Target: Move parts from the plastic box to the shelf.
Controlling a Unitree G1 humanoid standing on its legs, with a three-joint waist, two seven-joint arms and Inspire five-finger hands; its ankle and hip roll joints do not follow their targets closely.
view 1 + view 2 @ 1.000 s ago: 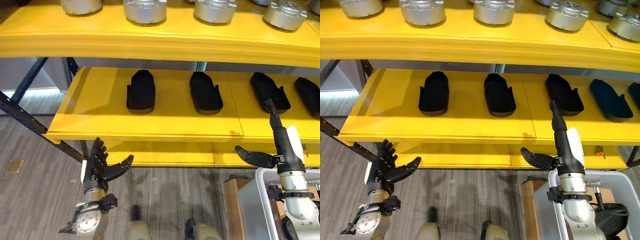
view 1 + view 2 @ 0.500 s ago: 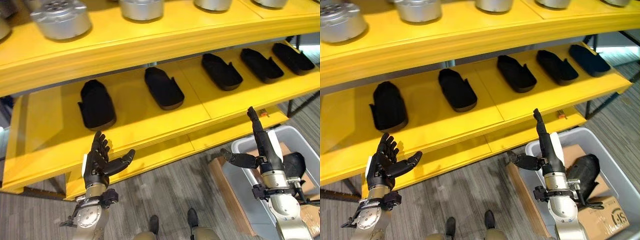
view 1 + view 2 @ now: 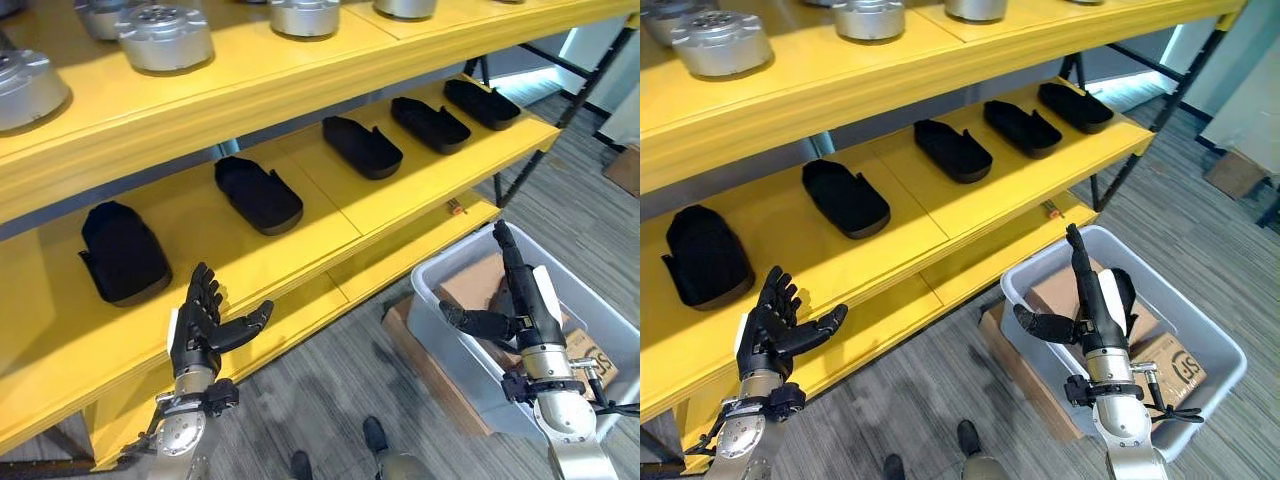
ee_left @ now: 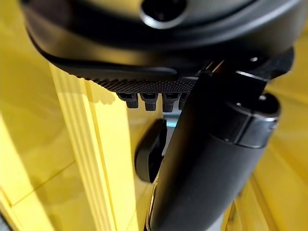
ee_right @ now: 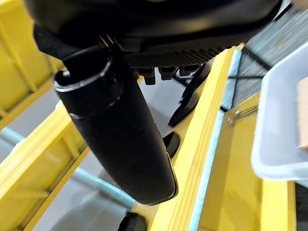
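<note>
A grey plastic box (image 3: 1206, 326) stands on the floor at the lower right. It holds a black part (image 3: 1124, 288) and cardboard cartons (image 3: 1171, 366). My right hand (image 3: 522, 300) is raised over the box's near side, open and empty, with straight fingers and the thumb held out. My left hand (image 3: 204, 322) is open too, held up empty in front of the yellow shelf (image 3: 330, 215). Several black parts (image 3: 258, 193) lie in a row on the middle board. One of these black parts (image 4: 148, 155) shows past my left thumb.
Round silver parts (image 3: 163, 37) stand on the upper yellow board. A flat cardboard piece (image 3: 436, 368) lies under the box. A dark shelf post (image 3: 540, 130) slants down at the right end, and another carton (image 3: 625, 168) sits on the floor beyond it.
The camera has swung to the right, bringing the whole grey box into view. Both hands stay raised and open; the right hand now stands over the box rather than before the shelf.
</note>
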